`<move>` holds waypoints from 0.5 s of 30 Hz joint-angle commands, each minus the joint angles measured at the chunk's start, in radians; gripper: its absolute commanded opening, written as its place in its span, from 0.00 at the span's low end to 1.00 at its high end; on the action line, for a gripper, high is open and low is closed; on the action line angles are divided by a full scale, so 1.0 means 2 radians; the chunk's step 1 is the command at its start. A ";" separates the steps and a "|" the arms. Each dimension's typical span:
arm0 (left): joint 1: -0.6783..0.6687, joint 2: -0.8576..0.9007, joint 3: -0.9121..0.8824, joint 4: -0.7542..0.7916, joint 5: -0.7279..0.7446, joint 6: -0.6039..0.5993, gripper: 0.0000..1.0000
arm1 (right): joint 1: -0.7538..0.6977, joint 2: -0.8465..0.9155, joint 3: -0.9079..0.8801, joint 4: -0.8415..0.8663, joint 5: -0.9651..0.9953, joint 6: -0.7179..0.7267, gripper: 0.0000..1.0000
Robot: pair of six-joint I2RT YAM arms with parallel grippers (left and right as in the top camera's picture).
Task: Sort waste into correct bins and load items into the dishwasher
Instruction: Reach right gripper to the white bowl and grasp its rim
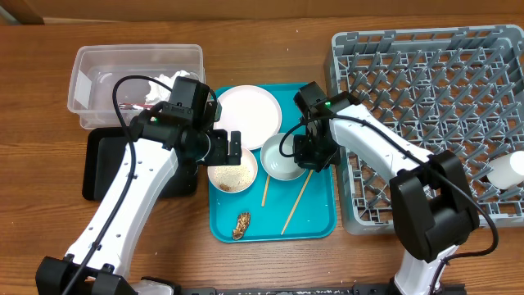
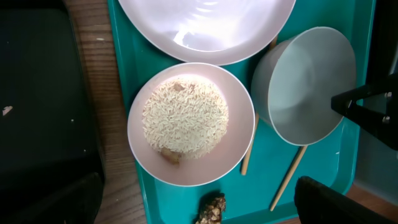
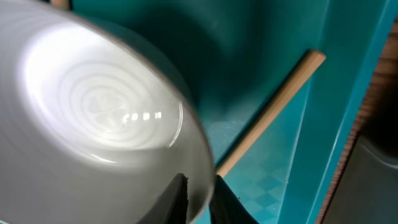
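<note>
The pale blue bowl [image 1: 281,158] sits on the teal tray, tilted in the left wrist view [image 2: 305,84]. My right gripper [image 1: 309,156] is shut on its right rim, one finger inside and one outside [image 3: 199,200]. My left gripper [image 1: 233,147] is open and hovers over the cream bowl [image 1: 232,174], which holds rice grains [image 2: 185,116]. Its fingers hang well above the bowl [image 2: 193,208]. The white plate [image 1: 248,113], two chopsticks [image 1: 296,201] and a brown scrap [image 1: 241,225] lie on the tray. A napkin [image 1: 168,79] and a wrapper [image 1: 131,105] lie in the clear tub [image 1: 90,65].
The black tray [image 1: 102,168] lies left of the teal tray [image 1: 315,225]. The grey dish rack [image 1: 434,123] stands at the right, with a white cup [image 1: 508,170] at its right edge. The left arm crosses over the black tray.
</note>
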 commanded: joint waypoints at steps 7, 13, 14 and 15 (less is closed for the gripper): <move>0.000 -0.008 0.006 -0.001 -0.005 0.004 1.00 | -0.002 -0.014 0.003 -0.004 0.000 -0.001 0.04; 0.000 -0.008 0.006 -0.001 -0.005 0.004 1.00 | -0.015 -0.058 0.043 -0.033 0.040 -0.001 0.04; 0.000 -0.008 0.006 -0.001 -0.005 0.004 1.00 | -0.019 -0.067 0.054 -0.039 0.045 -0.001 0.04; 0.000 -0.008 0.006 -0.001 -0.005 0.004 1.00 | -0.024 -0.077 0.065 -0.045 0.050 -0.001 0.04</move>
